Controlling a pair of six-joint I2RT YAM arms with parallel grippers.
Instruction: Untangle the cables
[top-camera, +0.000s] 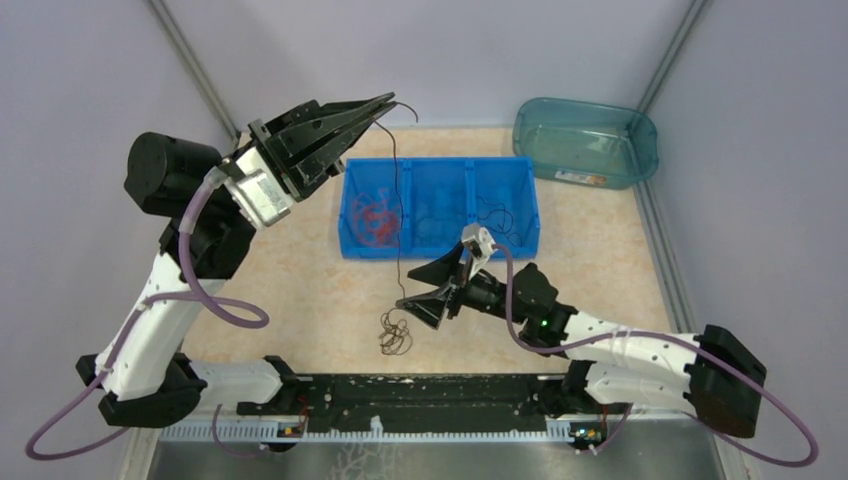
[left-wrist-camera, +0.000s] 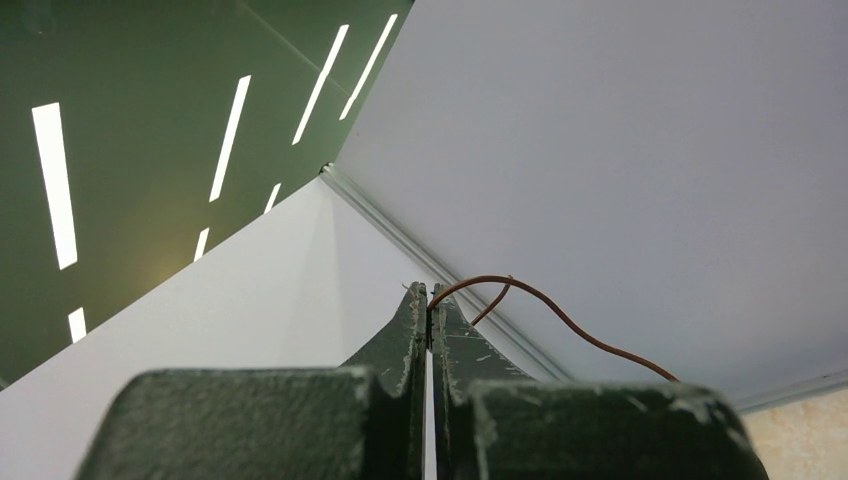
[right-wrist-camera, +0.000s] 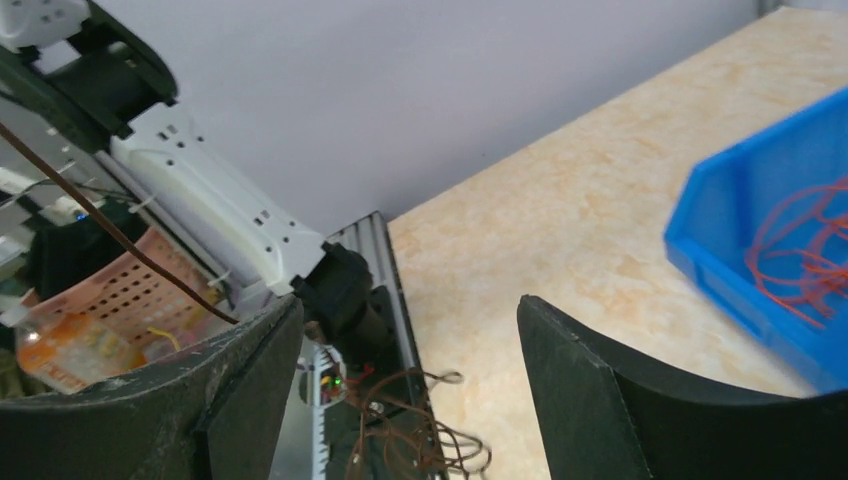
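The L hand (top-camera: 385, 103) is raised high over the far left part of the worktop (top-camera: 300, 290). It is clenched on one end of a thin brown cable (top-camera: 402, 225). It is prob. held up so the cable is pulled long & straight, away from its own loops. In the top cam the cable is seen crossing the blue bin (top-camera: 440, 250) on its way down. It ends in a small knot (top-camera: 393, 335) that hangs above the worktop near the front edge, about mid-way along it.

The R hand (top-camera: 418, 288) is set low, just beside the hanging cable & near the knot. It is spread wide & nothing is held in it. It is prob. put there so the cable can be pinched low down & the loops worked loose.

In the bin, red cables (top-camera: 372, 215) are seen in the left part & black cables (top-camera: 500, 215) in the right part. The mid part is too hard to read. Freed cables seem to be sorted there by colour.

Only in the top cam is the whole cable seen, tip to knot. In the L wrist cam the grip is seen close up: both fingers (left-wrist-camera: 412, 340) are pressed flat together, w/ the cable (left-wrist-camera: 560, 315) coming out at the tip. In the R wrist cam the wide gap of the R hand (right-wrist-camera: 410, 310) is shown, w/ the knot (right-wrist-camera: 400, 435) below it. There the cable (right-wrist-camera: 100, 215) seems to pass one finger on its outer side, not in the gap.
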